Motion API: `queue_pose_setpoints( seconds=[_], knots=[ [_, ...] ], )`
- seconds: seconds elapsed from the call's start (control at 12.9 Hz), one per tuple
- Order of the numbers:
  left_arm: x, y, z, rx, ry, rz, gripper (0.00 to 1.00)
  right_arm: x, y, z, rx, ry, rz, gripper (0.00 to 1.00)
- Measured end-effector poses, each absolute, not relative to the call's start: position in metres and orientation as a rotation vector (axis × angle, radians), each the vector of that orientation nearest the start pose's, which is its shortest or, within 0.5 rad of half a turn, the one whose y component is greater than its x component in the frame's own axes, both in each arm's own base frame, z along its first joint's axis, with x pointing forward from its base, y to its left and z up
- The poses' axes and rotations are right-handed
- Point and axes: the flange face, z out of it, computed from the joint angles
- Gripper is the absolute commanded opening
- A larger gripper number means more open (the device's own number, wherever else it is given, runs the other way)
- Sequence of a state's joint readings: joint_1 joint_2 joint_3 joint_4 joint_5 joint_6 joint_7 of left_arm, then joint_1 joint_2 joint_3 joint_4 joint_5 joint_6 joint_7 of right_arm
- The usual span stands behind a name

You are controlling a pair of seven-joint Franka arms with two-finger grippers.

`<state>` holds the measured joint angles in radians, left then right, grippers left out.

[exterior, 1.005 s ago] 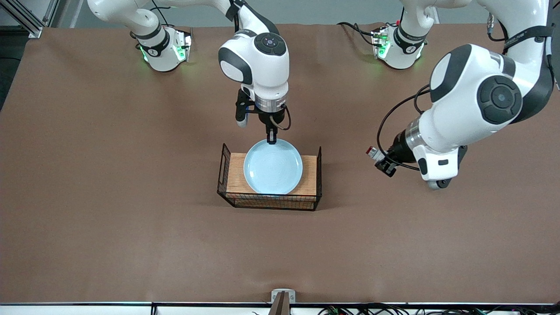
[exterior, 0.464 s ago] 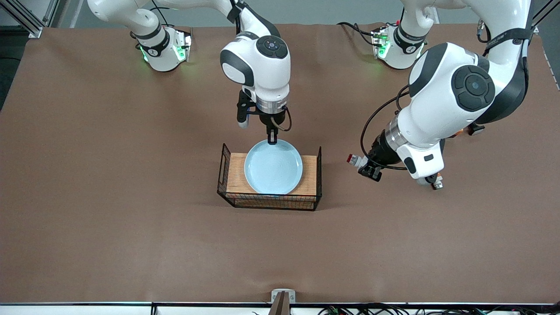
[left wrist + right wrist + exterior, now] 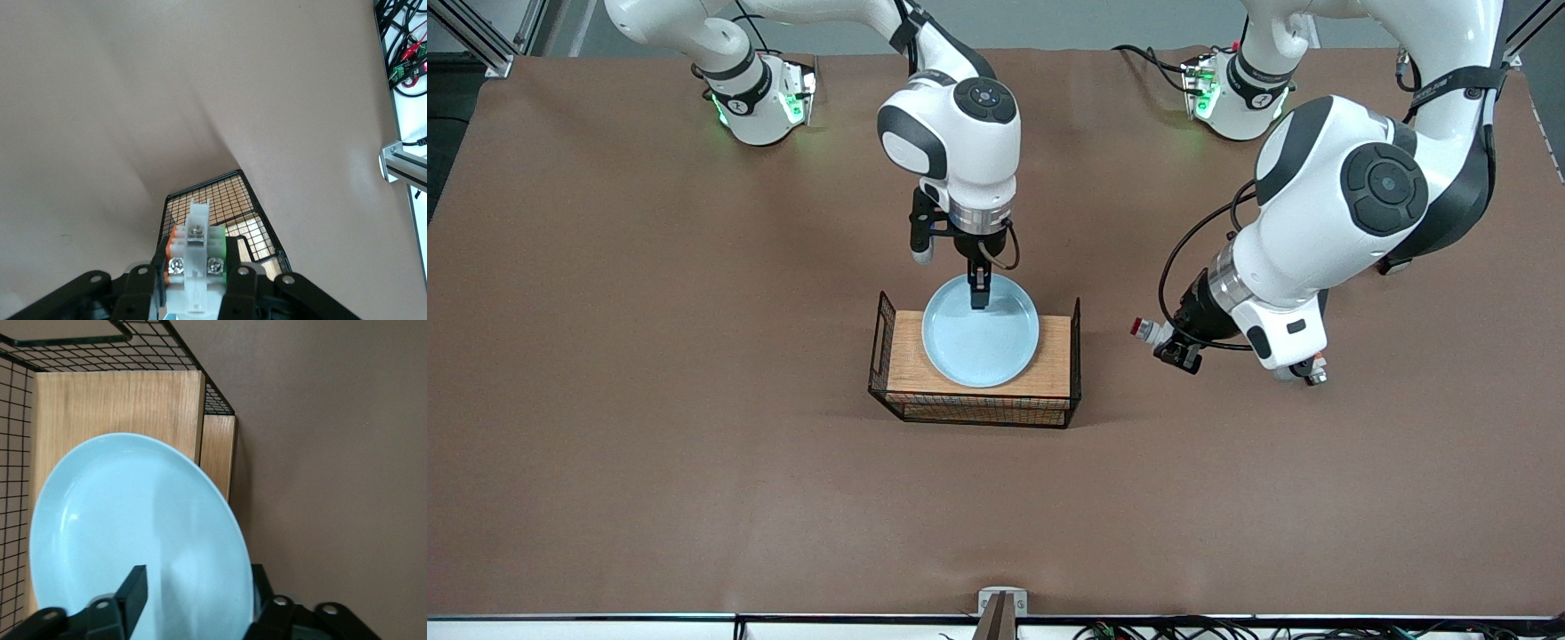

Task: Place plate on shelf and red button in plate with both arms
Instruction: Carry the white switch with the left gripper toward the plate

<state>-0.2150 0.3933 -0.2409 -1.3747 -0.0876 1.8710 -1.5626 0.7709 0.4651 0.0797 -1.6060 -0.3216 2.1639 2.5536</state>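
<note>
Right hand (image 3: 979, 298) releases plate (image 3: 980, 342); left hand (image 3: 1172, 348) clamps red button (image 3: 1149, 329).

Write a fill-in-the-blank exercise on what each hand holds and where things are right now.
1. The right hand is letting go of the rim of the pale blue ____.
2. The plate is over the wooden board of the wire ____.
3. The left hand is shut on the red ____.
4. The red button is held over the bare table, toward the ____ arm's end of the basket.

Missing words: plate; basket; button; left
</note>
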Motion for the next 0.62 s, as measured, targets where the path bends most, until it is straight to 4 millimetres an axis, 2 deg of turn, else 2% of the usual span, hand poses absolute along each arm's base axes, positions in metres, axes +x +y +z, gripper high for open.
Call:
queue_pose_setpoints(
  seconds=[0.23,0.62],
  knots=[
    [0.621,-0.293,0.51,-2.755,-1.864,0.157,0.26,0.478,0.508,0.389,-2.115,2.088,-0.342,1.0],
    [0.608,-0.321,0.515,-2.676,-1.976,0.176,0.26,0.482,0.507,0.383,-2.121,2.094,-0.348,1.0]
  ],
)
